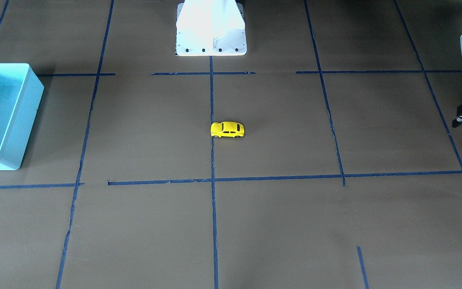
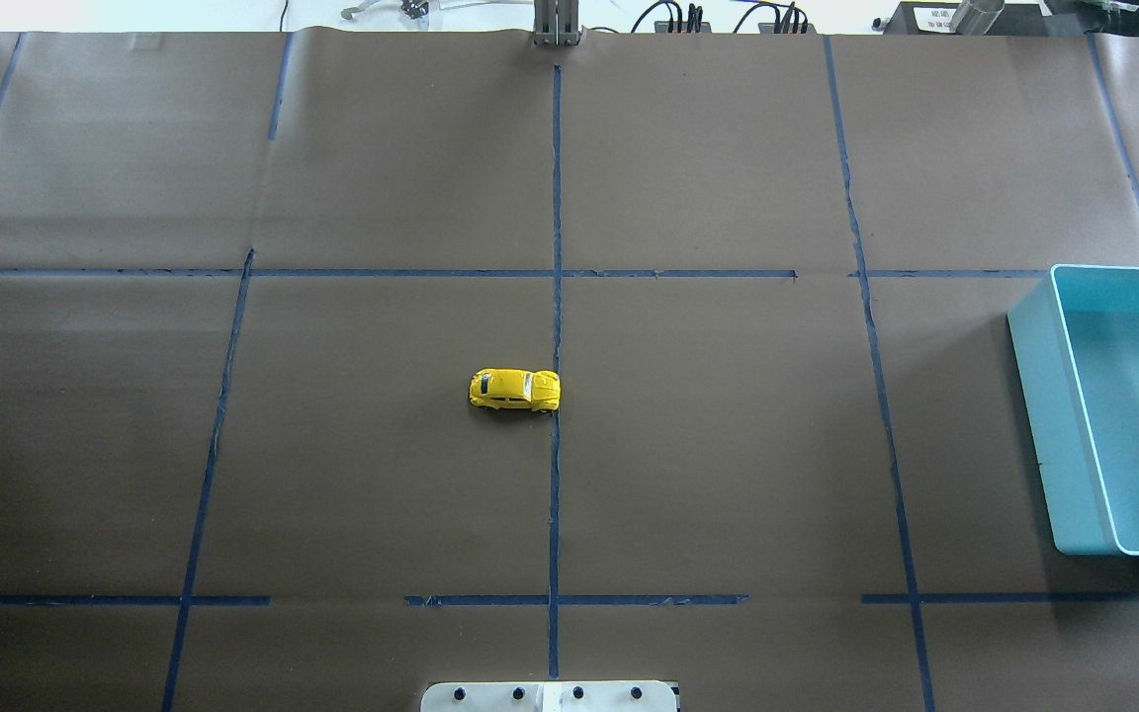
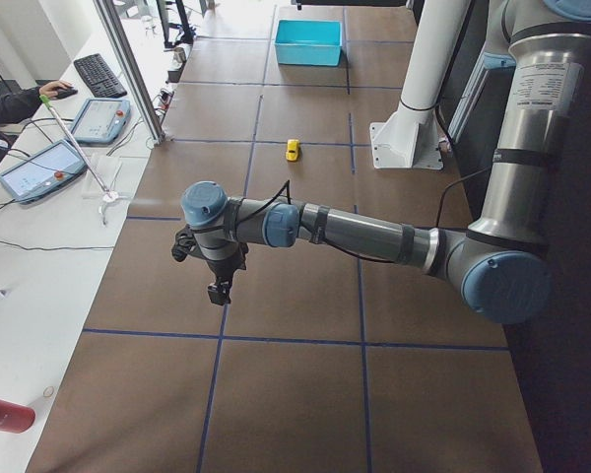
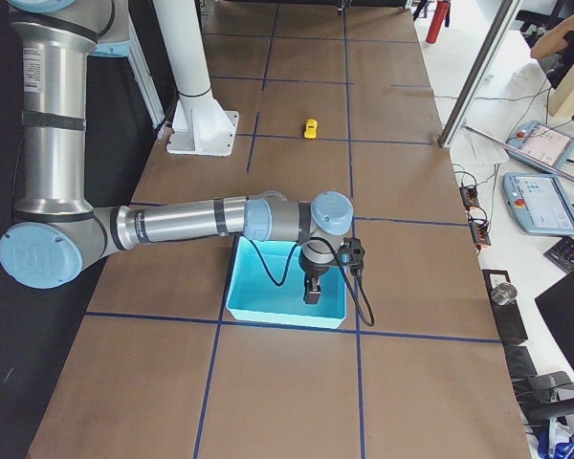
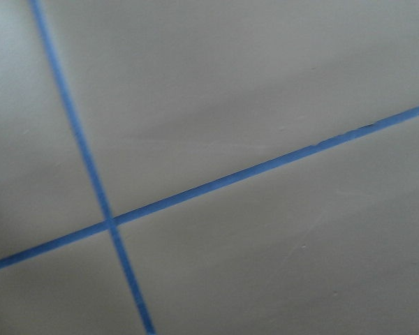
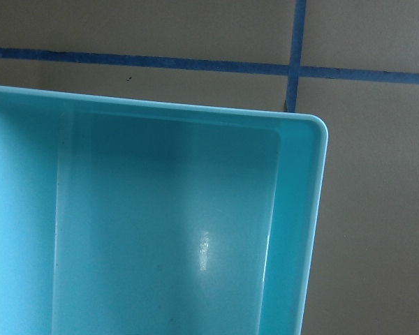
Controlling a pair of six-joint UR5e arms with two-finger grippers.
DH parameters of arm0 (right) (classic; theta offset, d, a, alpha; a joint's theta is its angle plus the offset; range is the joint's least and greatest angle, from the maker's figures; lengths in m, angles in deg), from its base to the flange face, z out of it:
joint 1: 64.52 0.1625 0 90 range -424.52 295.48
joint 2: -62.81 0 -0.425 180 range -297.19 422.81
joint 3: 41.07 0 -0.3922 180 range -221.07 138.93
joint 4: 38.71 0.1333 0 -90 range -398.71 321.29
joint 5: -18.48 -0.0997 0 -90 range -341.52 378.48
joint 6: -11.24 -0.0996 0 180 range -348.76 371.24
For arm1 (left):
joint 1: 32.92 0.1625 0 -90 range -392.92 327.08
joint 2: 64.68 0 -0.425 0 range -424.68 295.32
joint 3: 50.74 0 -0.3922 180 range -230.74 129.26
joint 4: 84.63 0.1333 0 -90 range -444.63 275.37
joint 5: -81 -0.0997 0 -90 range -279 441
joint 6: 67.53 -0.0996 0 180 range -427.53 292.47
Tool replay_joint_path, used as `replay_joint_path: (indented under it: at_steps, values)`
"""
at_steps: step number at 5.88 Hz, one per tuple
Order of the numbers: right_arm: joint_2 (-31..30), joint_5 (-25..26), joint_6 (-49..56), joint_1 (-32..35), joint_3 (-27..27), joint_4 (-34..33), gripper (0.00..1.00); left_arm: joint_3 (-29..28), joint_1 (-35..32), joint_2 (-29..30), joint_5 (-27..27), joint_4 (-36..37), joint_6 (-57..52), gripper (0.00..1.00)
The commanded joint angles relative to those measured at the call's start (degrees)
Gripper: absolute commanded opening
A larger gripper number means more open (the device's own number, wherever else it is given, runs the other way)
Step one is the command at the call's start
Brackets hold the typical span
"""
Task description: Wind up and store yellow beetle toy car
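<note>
Overhead exterior view: nothing done yet, by my judgement, neither winding nor storing.
My left gripper (image 3: pixel 218 293) hangs over bare table, well apart from the yellow beetle toy car (image 2: pixel 515 390) mid-table; my right gripper (image 4: pixel 311 295) hovers above the empty turquoise bin (image 2: pixel 1044 415). I cannot tell either gripper's opening.

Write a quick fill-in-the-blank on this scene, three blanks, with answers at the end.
1. The yellow beetle toy car stands on its ___ on the table.
2. Inside, the turquoise bin is ___.
3. The right gripper hangs above the ___.
Missing words: wheels; empty; bin.
</note>
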Motion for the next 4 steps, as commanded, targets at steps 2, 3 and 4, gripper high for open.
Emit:
replay_joint_path:
  at_steps: [2, 3, 4]
  values:
    - [0.00, 0.09, 0.04, -0.08, 0.00, 0.04, 1.00, -0.34, 12.36, 11.21, -0.08, 0.72, 0.21, 1.00]
    - [0.00, 0.00, -0.04, 0.00, 0.00, 0.04, 1.00, 0.18, 17.19, 15.16, 0.10, -0.06, -0.32, 1.00]
    - [0.00, 0.00, -0.04, 0.01, 0.00, 0.04, 1.00, -0.33, 22.29, 21.64, -0.51, 0.02, -0.06, 1.00]
